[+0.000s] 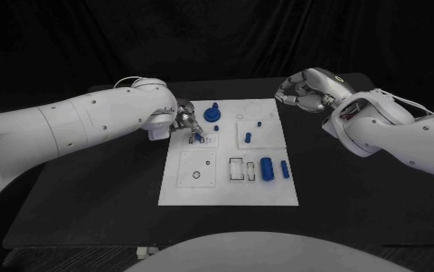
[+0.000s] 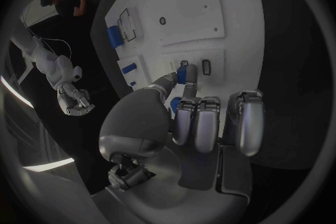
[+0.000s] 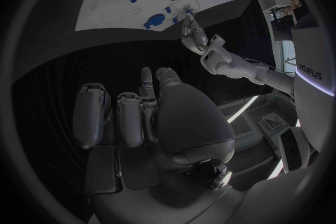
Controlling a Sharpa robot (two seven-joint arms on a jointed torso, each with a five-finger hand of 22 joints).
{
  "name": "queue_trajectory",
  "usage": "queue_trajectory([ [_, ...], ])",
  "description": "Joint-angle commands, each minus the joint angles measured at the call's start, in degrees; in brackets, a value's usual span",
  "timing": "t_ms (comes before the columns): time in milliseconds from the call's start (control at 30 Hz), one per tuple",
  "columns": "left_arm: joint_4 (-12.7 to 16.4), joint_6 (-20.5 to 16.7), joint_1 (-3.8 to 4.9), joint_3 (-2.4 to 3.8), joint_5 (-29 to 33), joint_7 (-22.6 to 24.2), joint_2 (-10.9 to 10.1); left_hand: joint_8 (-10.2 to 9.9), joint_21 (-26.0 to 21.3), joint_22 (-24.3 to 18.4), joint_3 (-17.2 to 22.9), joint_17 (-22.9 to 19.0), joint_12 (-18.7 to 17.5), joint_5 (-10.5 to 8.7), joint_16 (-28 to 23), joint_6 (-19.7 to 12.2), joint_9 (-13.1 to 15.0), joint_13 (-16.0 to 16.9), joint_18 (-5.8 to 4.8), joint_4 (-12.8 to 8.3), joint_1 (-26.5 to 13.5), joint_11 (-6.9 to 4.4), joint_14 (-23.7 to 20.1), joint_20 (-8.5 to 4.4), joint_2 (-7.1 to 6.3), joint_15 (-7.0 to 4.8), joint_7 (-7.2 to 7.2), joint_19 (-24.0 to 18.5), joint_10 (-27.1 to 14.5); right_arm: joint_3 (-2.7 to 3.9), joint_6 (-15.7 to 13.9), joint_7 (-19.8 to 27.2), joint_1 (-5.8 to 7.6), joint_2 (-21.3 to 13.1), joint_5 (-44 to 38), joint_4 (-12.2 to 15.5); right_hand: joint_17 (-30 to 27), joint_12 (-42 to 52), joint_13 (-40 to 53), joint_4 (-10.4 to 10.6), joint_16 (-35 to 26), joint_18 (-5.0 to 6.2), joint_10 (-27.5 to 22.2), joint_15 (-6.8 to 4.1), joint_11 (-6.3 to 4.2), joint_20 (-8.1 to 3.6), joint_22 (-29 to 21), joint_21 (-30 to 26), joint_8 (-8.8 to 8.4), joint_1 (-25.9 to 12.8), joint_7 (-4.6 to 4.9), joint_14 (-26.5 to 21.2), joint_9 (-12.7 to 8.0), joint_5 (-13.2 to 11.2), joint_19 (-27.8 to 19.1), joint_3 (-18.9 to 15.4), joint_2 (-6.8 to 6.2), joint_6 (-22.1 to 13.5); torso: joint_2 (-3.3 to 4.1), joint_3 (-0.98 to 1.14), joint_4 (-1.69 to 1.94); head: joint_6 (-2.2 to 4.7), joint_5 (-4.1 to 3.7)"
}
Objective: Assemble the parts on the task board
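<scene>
The white task board (image 1: 226, 190) lies in the middle of the black table. My left hand (image 1: 187, 123) is over the board's far left part and pinches a small blue part (image 2: 185, 74) between thumb and a finger, just above two small slots in the board (image 2: 210, 0). The held part's tip shows below the fingers (image 1: 198, 138). A round blue part (image 1: 212, 114) stands just beyond that hand. My right hand (image 1: 306, 93) hovers off the board's far right corner with its fingers (image 3: 133, 117) curled in and nothing in them.
A thick blue cylinder (image 1: 268, 168) and a thin blue pin (image 1: 285, 170) lie at the board's near right. Two small blue pieces (image 1: 248, 138) (image 1: 259, 123) stand in the right-hand plate. Empty recesses (image 1: 197, 175) sit at the near left. Black table surrounds the board.
</scene>
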Motion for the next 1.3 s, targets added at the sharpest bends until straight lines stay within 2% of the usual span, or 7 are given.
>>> queue_trajectory([
  [33, -0.40, -0.70, -0.05, 0.05, 0.02, 1.28, 0.44, -0.35, -0.26, 8.26, 2.73, 15.07, 0.20, -0.22, 0.38, 0.07, 0.08, 15.09, 0.19, -2.45, -0.57, -0.45, 5.85, -0.17, 0.17, -0.44, -0.41, 0.24, 6.00, 0.04, 0.27, -0.64, -0.14, 0.11, -0.07, -0.08, 0.94, -0.17, 0.31, 0.03, -0.20, 0.93, 2.44, -0.23, 0.07, 0.48, 10.85, -0.34, -0.30, 0.60, 0.05, 3.56, -0.10, 0.34, 0.85, 0.27, -0.09, 0.47, 0.02, -0.02, 0.00, -0.01, 0.18],
  [167, -0.74, -0.48, -0.07, 0.04, 0.02, 1.35, 0.81, -0.39, -0.25, 8.29, 2.90, 15.07, 0.20, -0.24, 0.38, 0.02, 0.13, 15.09, 0.18, -2.47, -0.59, -0.45, 5.85, -0.17, 0.20, -0.44, -0.40, 0.27, 6.00, 0.04, 0.34, -0.67, -0.15, 0.19, -0.07, -0.08, 0.89, -0.23, 0.21, 0.00, -0.23, 0.95, 2.38, -0.23, 0.08, 0.48, 10.83, -0.42, -0.33, 0.70, 0.06, 3.55, -0.11, 0.37, 0.82, 0.37, -0.08, 0.48, 0.06, 0.00, -0.10, -0.01, 0.23],
  [667, -0.72, -0.13, -0.18, 0.03, 0.02, 1.21, 1.04, -0.42, -0.34, 8.21, 3.24, 15.07, 0.20, -0.32, 0.38, 0.02, 0.25, 15.09, 0.21, -2.38, -0.76, -0.42, 5.85, -0.17, 0.32, -0.44, -0.36, 0.18, 6.00, 0.04, 0.62, -0.77, -0.20, 0.28, -0.07, -0.12, 0.85, -0.27, 0.14, -0.03, -0.25, 0.94, 2.35, -0.23, 0.08, 0.48, 10.84, -0.36, -0.35, 0.78, 0.06, 3.55, -0.11, 0.40, 0.84, 0.46, -0.07, 0.49, 0.07, 0.01, -0.07, -0.01, 0.33],
  [867, -0.64, -0.05, -0.42, 0.03, 0.02, 1.18, 1.06, -0.44, -0.36, 8.19, 3.34, 15.07, 0.20, -0.34, 0.38, 0.01, 0.29, 15.09, 0.22, -2.37, -0.79, -0.42, 5.85, -0.17, 0.35, -0.43, -0.36, 0.15, 6.00, 0.04, 0.71, -0.75, -0.27, 0.30, -0.07, -0.13, 0.85, -0.27, 0.14, -0.03, -0.25, 0.94, 2.35, -0.23, 0.08, 0.48, 10.84, -0.36, -0.35, 0.78, 0.06, 3.55, -0.11, 0.40, 0.84, 0.46, -0.07, 0.49, 0.06, 0.01, -0.02, -0.01, 0.20],
  [1200, -0.61, -0.03, -0.90, 0.03, 0.02, 1.14, 0.95, -0.45, -0.37, 8.18, 3.42, 15.07, 0.20, -0.35, 0.38, 0.00, 0.31, 15.09, 0.23, -2.38, -0.80, -0.42, 5.85, -0.17, 0.37, -0.43, -0.36, 0.14, 6.00, 0.04, 0.91, -0.77, -0.54, 0.34, -0.07, -0.27, 0.85, -0.27, 0.14, -0.03, -0.25, 0.94, 2.35, -0.23, 0.08, 0.48, 10.84, -0.36, -0.35, 0.78, 0.06, 3.55, -0.11, 0.40, 0.84, 0.46, -0.07, 0.49, 0.07, 0.00, -0.05, -0.01, 0.51],
  [1300, -0.62, -0.07, -1.12, 0.03, 0.02, 1.15, 0.87, -0.45, -0.41, 8.15, 3.49, 15.07, 0.20, -0.35, 0.38, 0.00, 0.34, 15.09, 0.24, -2.38, -0.81, -0.42, 5.85, -0.17, 0.38, -0.43, -0.36, 0.10, 6.00, 0.04, 0.94, -0.76, -0.61, 0.34, -0.07, -0.30, 0.85, -0.27, 0.14, -0.03, -0.25, 0.94, 2.35, -0.23, 0.08, 0.48, 10.84, -0.36, -0.35, 0.78, 0.06, 3.55, -0.11, 0.40, 0.84, 0.46, -0.07, 0.49, 0.09, -0.02, -0.05, -0.01, 0.35],
])
